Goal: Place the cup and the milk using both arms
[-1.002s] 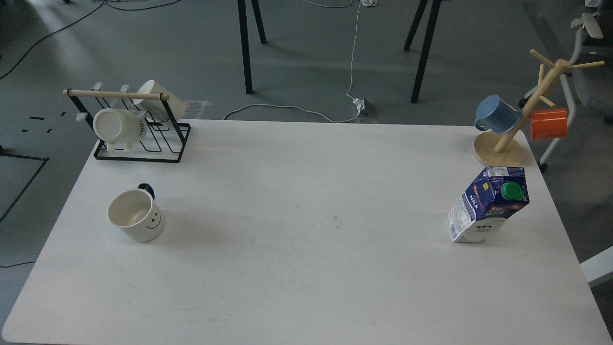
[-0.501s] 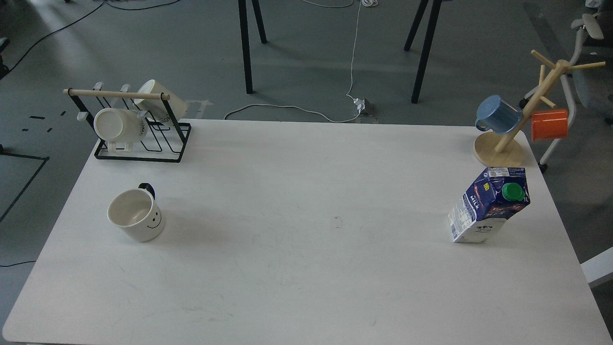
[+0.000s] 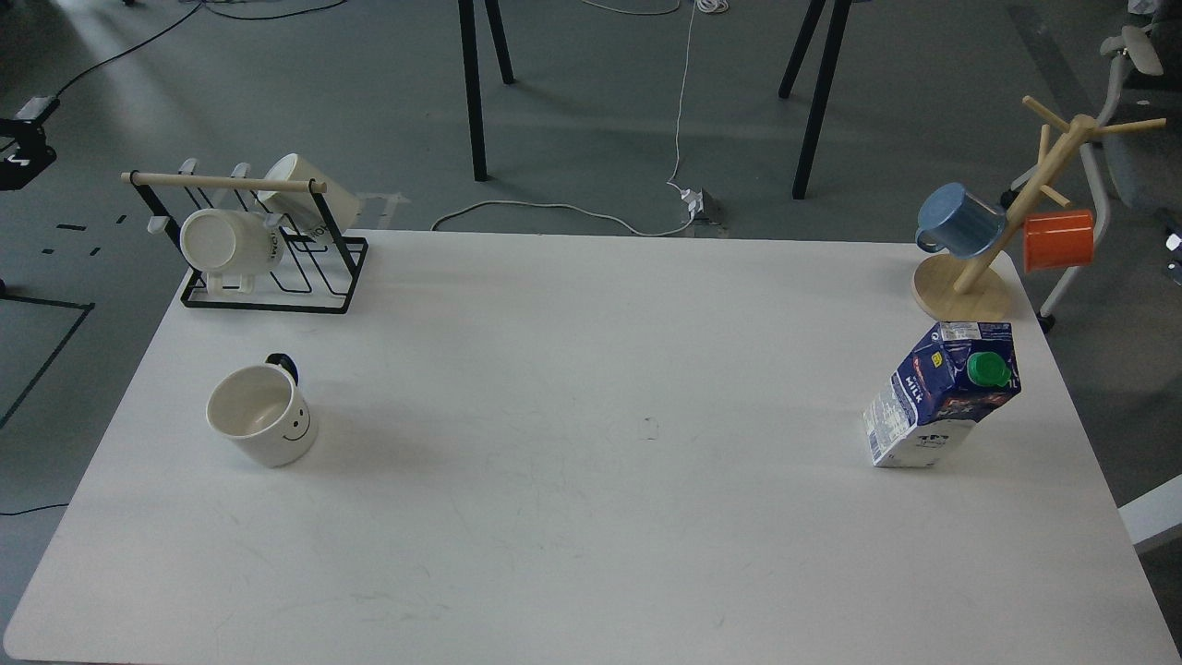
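Left gripper [image 3: 20, 146]: a small dark piece at the left edge, off the table [image 3: 591, 517] and above the floor beyond its far-left corner. Its fingers cannot be told apart, so how far it is open cannot be told. It holds nothing visible.

Right gripper [image 3: 1174, 247]: only a sliver shows at the right edge, off the table past its far-right corner. Its opening cannot be told. It is well apart from every item.

Cup [image 3: 262, 416]: cream-white, upright, empty, on the table's left side, near the left edge and about midway from front to back. The smiley faces the near-right and the black handle points to the far side. Nothing touches it.

Milk [image 3: 940, 395]: blue-and-white carton with a green cap, standing on the table's right side, near the right edge. The cap faces the camera. Nothing touches it.

Rack [image 3: 268, 249]: black wire with a wooden bar, on the table's far-left corner. It holds two cream mugs [image 3: 233, 242] lying on their sides.

Mug tree [image 3: 1002, 226]: wooden, with a round base on the table's far-right corner, just behind the milk. A blue mug [image 3: 960, 220] hangs on its left and an orange mug [image 3: 1058, 239] on its right.

Table: white, with rounded corners. The cup and the milk stand well apart at opposite sides.
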